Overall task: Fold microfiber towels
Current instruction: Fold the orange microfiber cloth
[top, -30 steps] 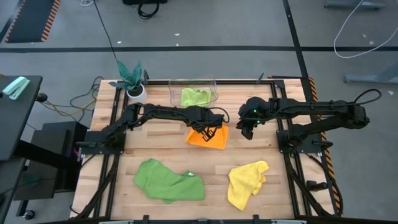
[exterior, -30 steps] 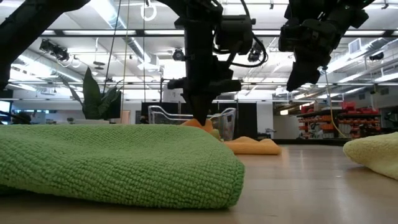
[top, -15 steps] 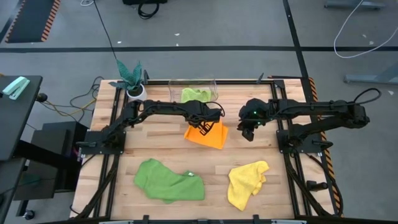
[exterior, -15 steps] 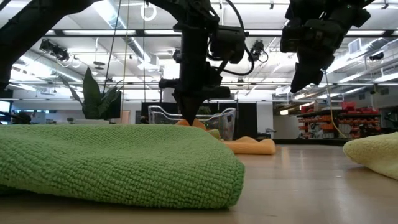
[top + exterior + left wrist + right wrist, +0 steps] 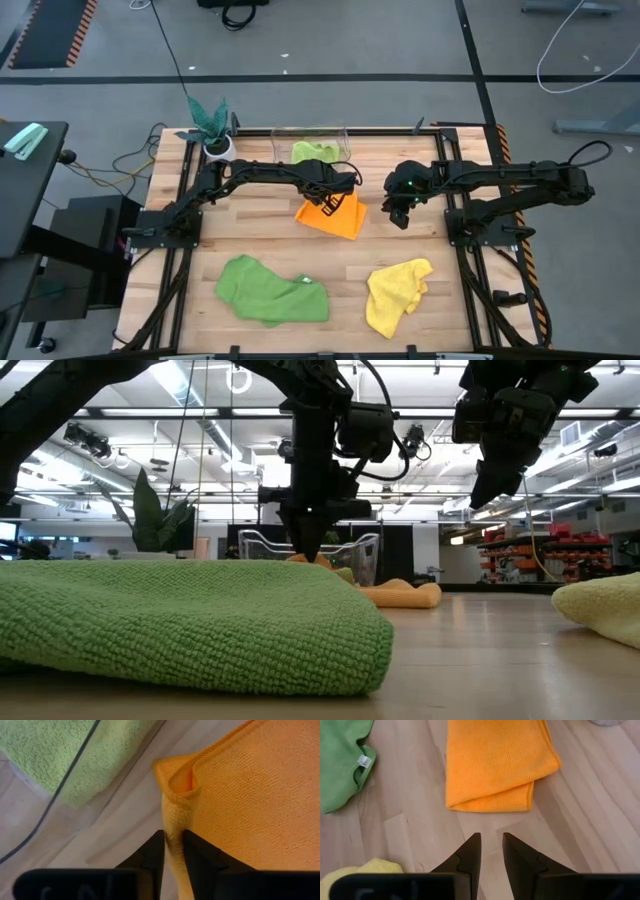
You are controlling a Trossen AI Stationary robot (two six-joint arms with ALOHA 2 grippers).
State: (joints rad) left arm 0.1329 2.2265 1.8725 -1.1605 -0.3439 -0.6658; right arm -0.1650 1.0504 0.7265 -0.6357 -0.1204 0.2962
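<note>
Since a second ago, the left claw (image 5: 332, 198) has moved a little toward the clear plastic bin (image 5: 311, 146) and carried the edge of the orange towel (image 5: 334, 217) with it, while the right arm has hardly moved.

Four microfiber towels can be counted. The orange towel lies folded just in front of the bin. The light lime green towel (image 5: 314, 153) rests inside the bin. The darker green towel (image 5: 271, 290) and the yellow towel (image 5: 396, 292) lie crumpled well apart from the bin, near the front edge of the desk (image 5: 255, 235), with the darker green one on the left. One plant (image 5: 211, 124) in a white pot stands beside the bin.

Two dark arms reach inward over the desk. The left claw points down at the orange towel's back edge; its fingers (image 5: 150, 855) stand narrowly apart with the raised fold of the cloth between them. The right claw (image 5: 397, 213) hangs in the air beside the orange towel, with a small gap between its fingers and holding nothing.

The desk is of light wooden planks. Behind it is a big hall with ceiling lights and shelves.
</note>
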